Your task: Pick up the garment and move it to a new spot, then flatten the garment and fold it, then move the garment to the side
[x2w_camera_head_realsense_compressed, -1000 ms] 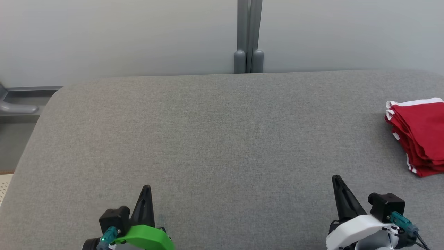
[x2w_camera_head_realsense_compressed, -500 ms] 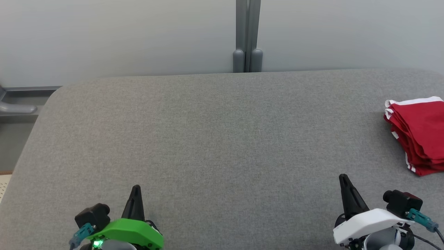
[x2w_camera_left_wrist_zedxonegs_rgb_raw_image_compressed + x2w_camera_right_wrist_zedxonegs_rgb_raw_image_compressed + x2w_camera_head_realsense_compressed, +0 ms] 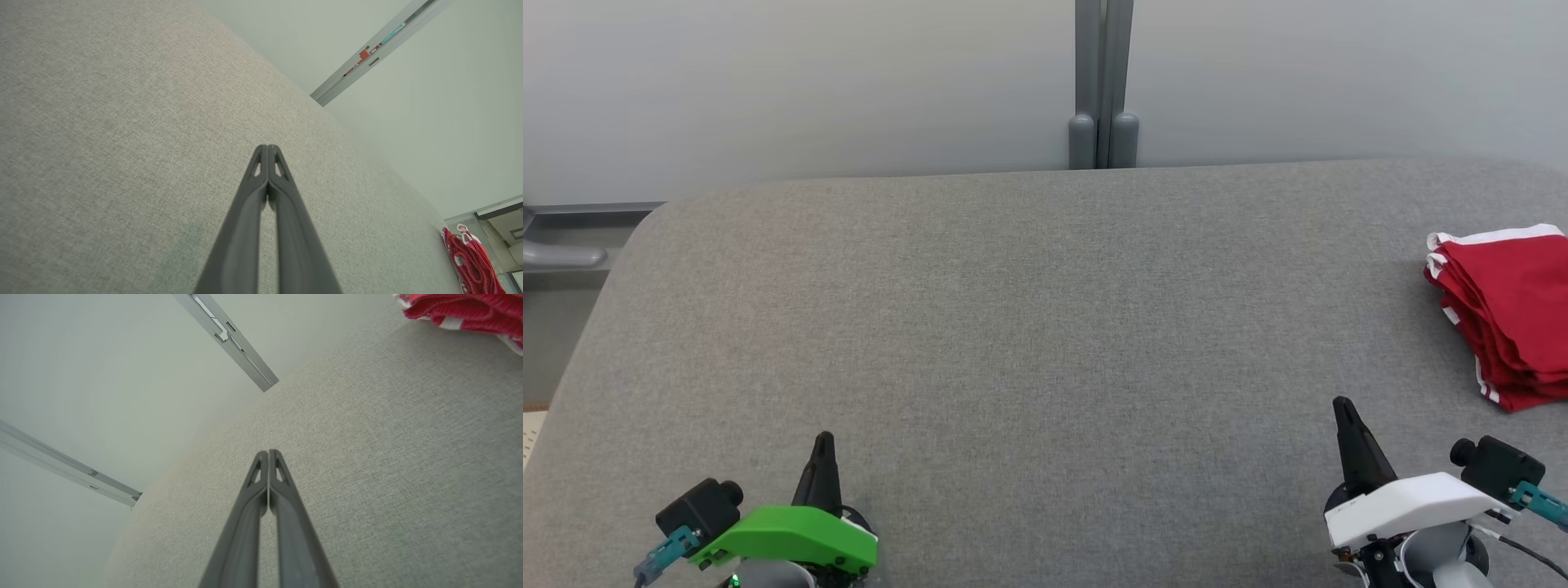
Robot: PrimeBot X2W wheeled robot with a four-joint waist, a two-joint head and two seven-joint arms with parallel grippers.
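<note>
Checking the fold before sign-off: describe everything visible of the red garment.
The red garment is cloth with white edge trim, folded into a stack of several layers. It lies at the right side of the grey fabric surface, partly cut off by the head view's edge. Nothing but that surface touches it; the shut right hand is apart from it.

Red garment [image 3: 1515, 310] with white trim, grey woven table [image 3: 1045, 327], pale grey wall [image 3: 768, 82]
</note>
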